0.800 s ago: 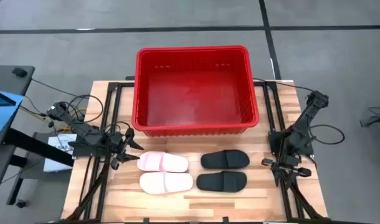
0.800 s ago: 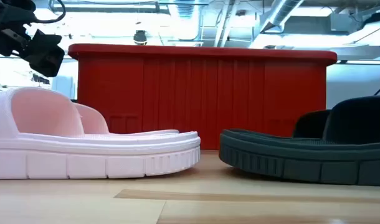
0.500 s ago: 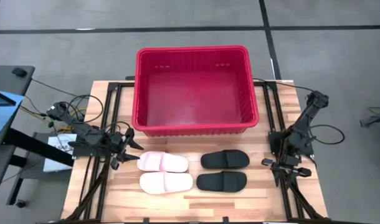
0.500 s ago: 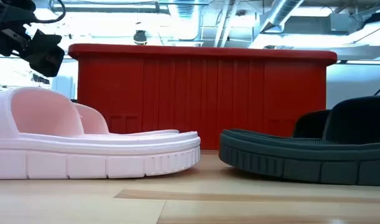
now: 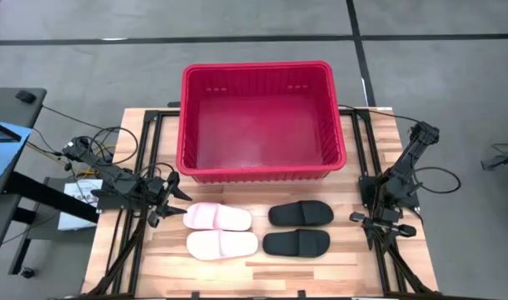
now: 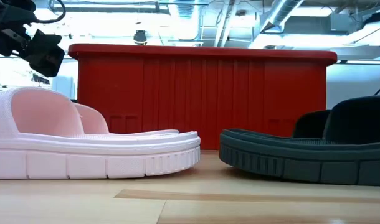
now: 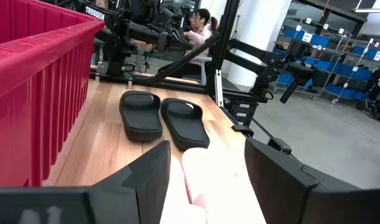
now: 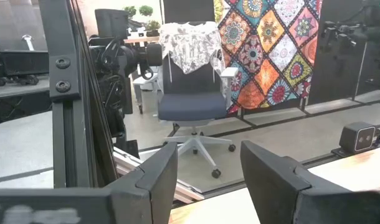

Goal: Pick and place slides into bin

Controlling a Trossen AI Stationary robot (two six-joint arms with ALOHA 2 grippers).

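- Slides are laid in the lower middle of the high view, on the surface below the bin (image 5: 258, 173): pink pair (image 5: 219, 230) left, black pair (image 5: 297, 228) right, long axes running left-right.
- Left pincer (image 5: 172, 198), open, is held level just left of the pink pair, nearest them.
- Right pincer (image 5: 382, 222), open, is parked at the right edge, aimed away.

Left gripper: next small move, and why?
Probably keep the left gripper still for now; to reach the nearer pink slide it would have to tip down and lower. The fingers are open and pointing level, well above the slides. All four slides lie on the table, the bin is empty, and the right gripper waits at the table's right edge.
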